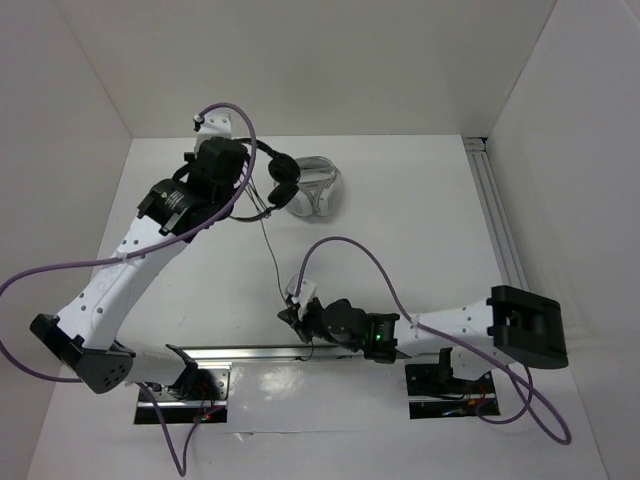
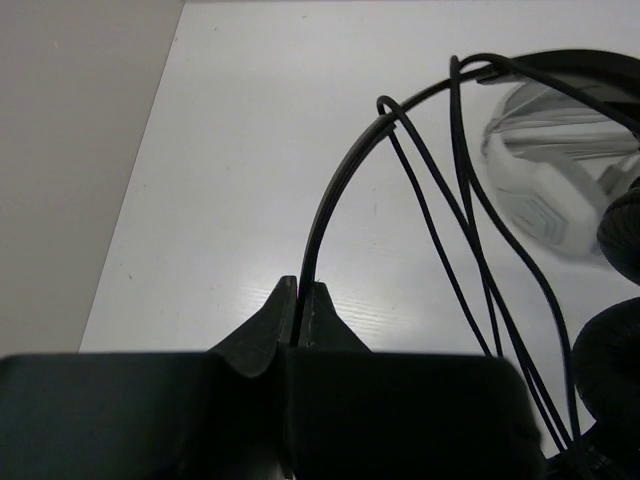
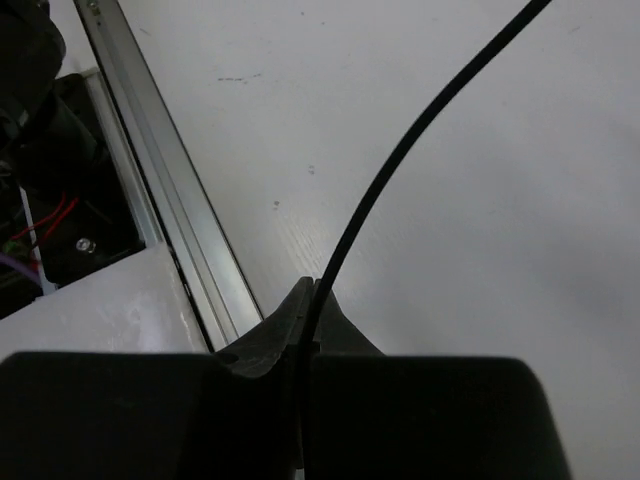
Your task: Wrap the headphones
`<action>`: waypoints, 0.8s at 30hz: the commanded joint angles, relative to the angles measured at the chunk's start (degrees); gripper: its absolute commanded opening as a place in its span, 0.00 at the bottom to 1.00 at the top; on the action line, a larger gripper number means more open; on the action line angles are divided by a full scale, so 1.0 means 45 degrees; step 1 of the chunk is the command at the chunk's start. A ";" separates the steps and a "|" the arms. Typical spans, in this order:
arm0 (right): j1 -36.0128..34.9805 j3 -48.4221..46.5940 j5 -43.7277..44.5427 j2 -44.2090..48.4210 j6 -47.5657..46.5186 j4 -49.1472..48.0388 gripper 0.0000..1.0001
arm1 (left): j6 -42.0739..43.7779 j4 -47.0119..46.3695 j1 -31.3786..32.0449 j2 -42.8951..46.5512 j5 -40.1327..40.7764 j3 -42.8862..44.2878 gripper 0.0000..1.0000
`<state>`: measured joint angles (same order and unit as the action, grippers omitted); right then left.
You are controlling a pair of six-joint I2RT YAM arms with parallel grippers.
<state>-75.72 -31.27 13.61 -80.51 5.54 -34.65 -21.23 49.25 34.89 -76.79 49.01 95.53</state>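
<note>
The headphones are lifted at the far left of the table: a thin black headband and two round ear pads. My left gripper is shut on the headband. Loops of the thin black cable hang beside the band. From there the cable runs down the table to my right gripper near the front rail. In the right wrist view the cable comes straight out of that gripper, whose jaws are shut on it.
A bulky white-and-grey object lies just to the right of the black headphones. An aluminium rail runs along the near edge by the arm bases. Another rail lines the right wall. White walls enclose the table.
</note>
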 commanded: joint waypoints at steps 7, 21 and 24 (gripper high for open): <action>-0.2507 -0.2132 0.5236 0.3162 -0.2731 0.4084 0.00 | 0.0419 -0.1883 -0.1582 -0.0083 -0.1769 -0.1812 0.00; -0.2393 -0.3540 0.8910 0.3827 -0.6639 0.4831 0.00 | 0.2434 -0.0810 0.1325 0.1810 -0.4074 -0.5113 0.00; -0.1770 -0.3657 0.8910 0.3829 -0.7050 0.4830 0.00 | 0.2434 -0.0439 0.2418 0.1966 -0.4193 -0.5659 0.00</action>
<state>-85.93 -44.69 49.95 -64.84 -21.61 -12.69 -10.81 47.59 42.57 -70.89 31.20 70.89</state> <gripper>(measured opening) 0.008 0.055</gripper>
